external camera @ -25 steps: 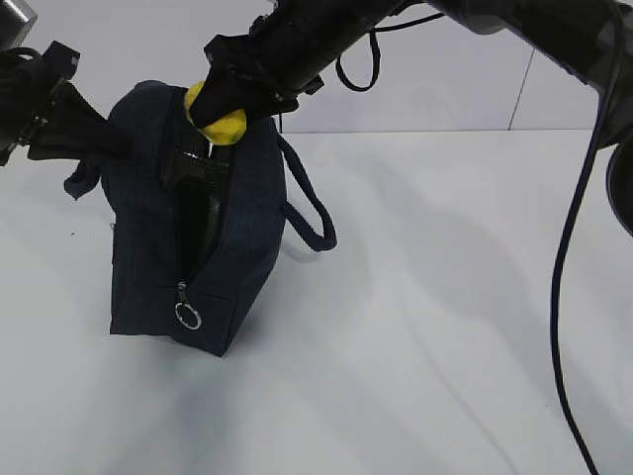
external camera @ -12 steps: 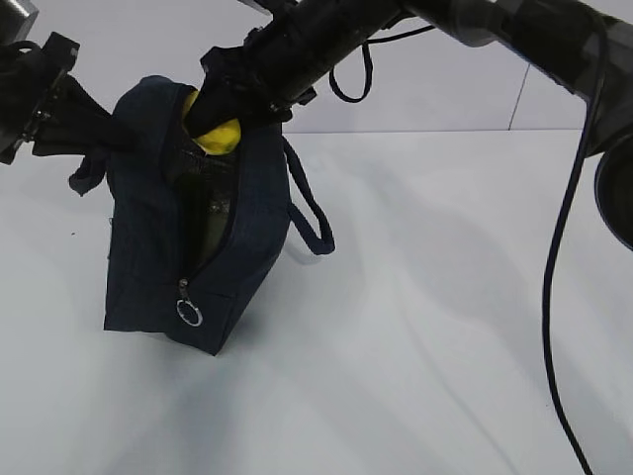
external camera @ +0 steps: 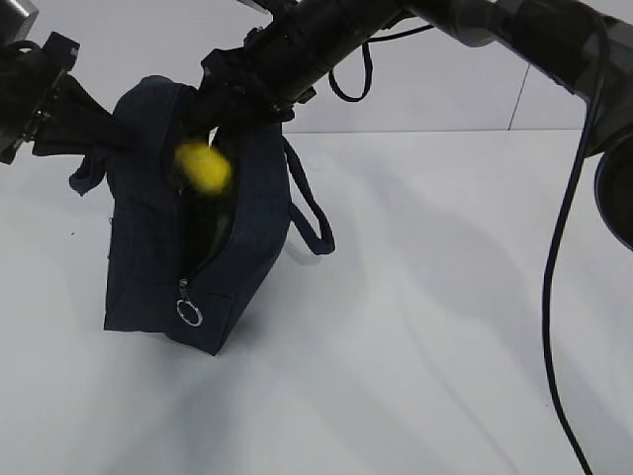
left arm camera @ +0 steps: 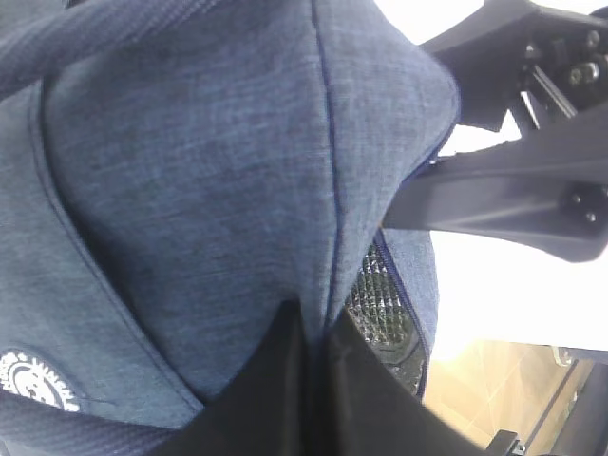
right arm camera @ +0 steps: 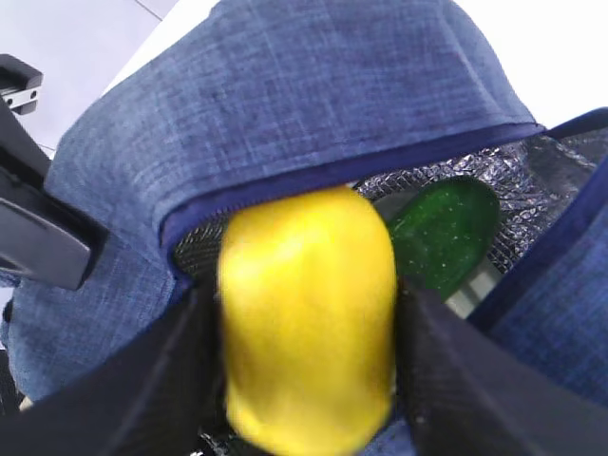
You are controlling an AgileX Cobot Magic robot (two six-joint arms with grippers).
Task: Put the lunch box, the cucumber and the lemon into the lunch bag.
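Observation:
The navy lunch bag [external camera: 148, 247] stands at the left with its top zipper open. The lemon [external camera: 203, 166] is a yellow blur in the bag's mouth, below my right gripper [external camera: 223, 107], which is open above the opening. In the right wrist view the blurred lemon [right arm camera: 304, 313] lies between the spread fingers of that gripper [right arm camera: 306, 296]. The cucumber [right arm camera: 442, 233] stands inside the bag against the silver lining. My left gripper [external camera: 94, 139] is shut on the bag's top edge; the left wrist view shows its fingers [left arm camera: 275, 380] pinching the fabric [left arm camera: 218, 190]. The lunch box is hidden.
The bag's loop handle [external camera: 312, 213] hangs off its right side and the ring pull [external camera: 188, 314] hangs at the front. A black cable [external camera: 559, 257] hangs down at the right. The white table [external camera: 425, 327] spreads right of the bag.
The right gripper lowered the lemon to the bag's mouth, then let it go. The lemon now drops blurred into the opening. The left gripper keeps its hold on the bag.

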